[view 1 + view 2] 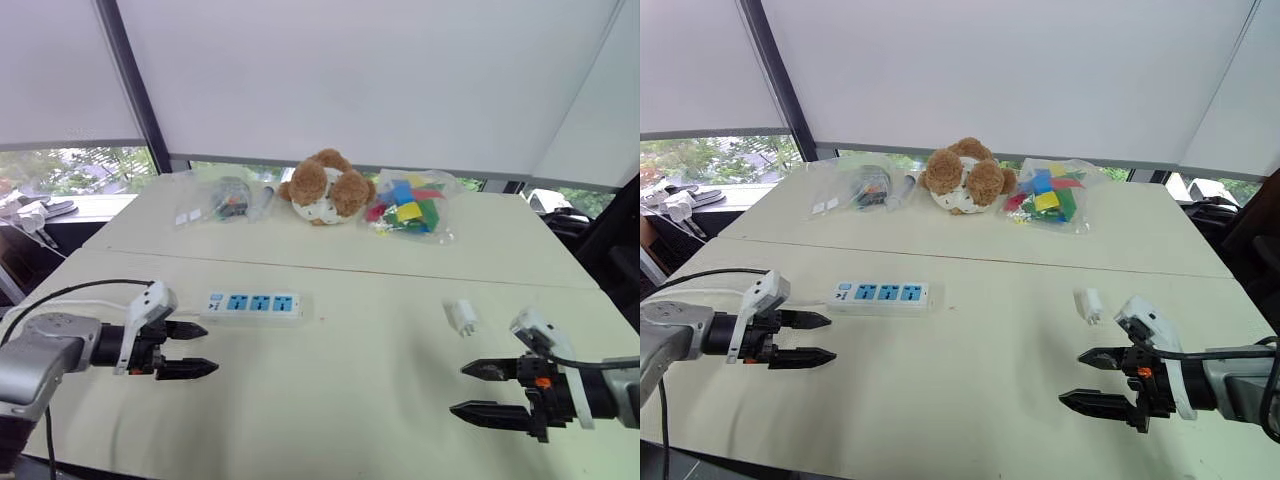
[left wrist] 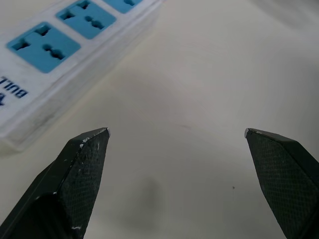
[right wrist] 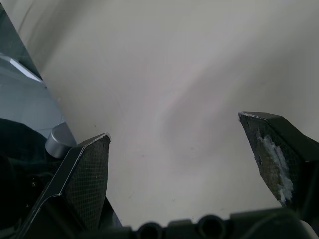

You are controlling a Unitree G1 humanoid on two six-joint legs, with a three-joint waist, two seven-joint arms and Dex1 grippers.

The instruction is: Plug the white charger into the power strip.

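Pale cream tabletop [image 1: 330, 400] fills the foreground under drawn white window blinds, with a brown teddy bear [image 1: 326, 187], a clear bag of coloured blocks [image 1: 408, 207] and another clear bag of small items [image 1: 226, 197] lined along the far edge. On the near half, the power strip [image 1: 253, 305] lies flat, showing 3 blue sockets facing up, its cord running off toward the left. The white charger [image 1: 463, 317] rests on the table well apart from the strip, over on the right. The right gripper [image 1: 492, 389] hovers above the table with its 2 black fingers spread wide and empty; the charger sits just beyond it, slightly toward the centre, not touched. The left gripper [image 1: 198, 348] is likewise spread wide and empty, just in front of the strip's switch end; its wrist view shows the strip's near corner beside 1 fingertip [image 2: 87, 164]. The step in hand appears to be reaching for the power strip with the left gripper. To grasp the charger well, the right gripper's fingers should likely straddle the charger's plastic body, not its prongs, closing squarely so it does not twist. The left gripper looks well placed to steady the strip for insertion.
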